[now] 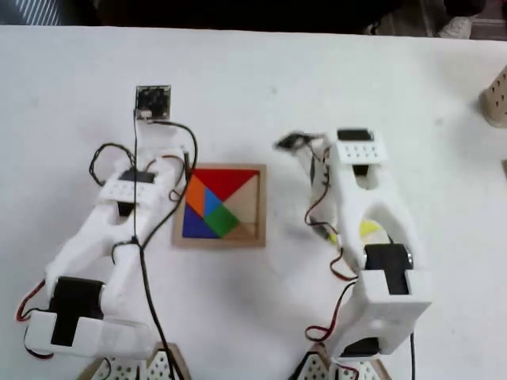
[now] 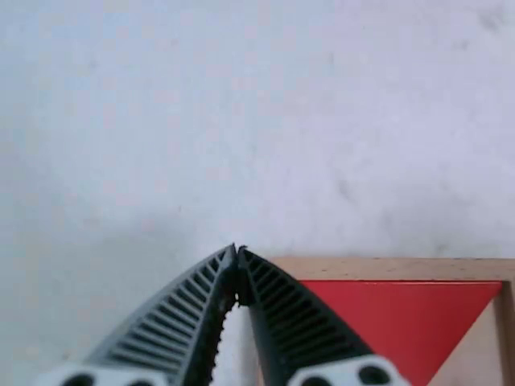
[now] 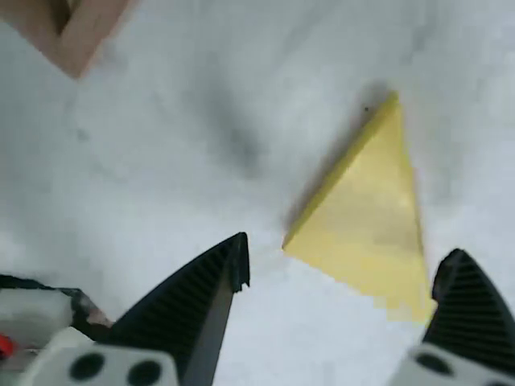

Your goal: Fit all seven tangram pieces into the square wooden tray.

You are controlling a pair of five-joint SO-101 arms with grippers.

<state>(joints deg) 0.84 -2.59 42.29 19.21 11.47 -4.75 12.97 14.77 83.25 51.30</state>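
Two arms stand side by side at a white table [image 1: 261, 95], with the square wooden tray [image 1: 259, 207] between them. Inside the tray lie a red triangle [image 1: 226, 184], an orange piece [image 1: 194, 195], a blue piece [image 1: 196, 225] and a green piece [image 1: 224, 219]. The tray floor is bare on the side nearer the right arm.

The left gripper [image 2: 237, 256] has its fingers pressed together with nothing between them. Its tip hangs at a corner of the tray, just beside the red triangle.

The right gripper [image 3: 348, 265] is spread wide over a yellow triangle [image 3: 370, 217]. This triangle lies flat on the table between the two fingers, well apart from the tray.

A small circuit board [image 1: 152, 100] on a black cable [image 1: 136, 182] lies beyond the left arm.
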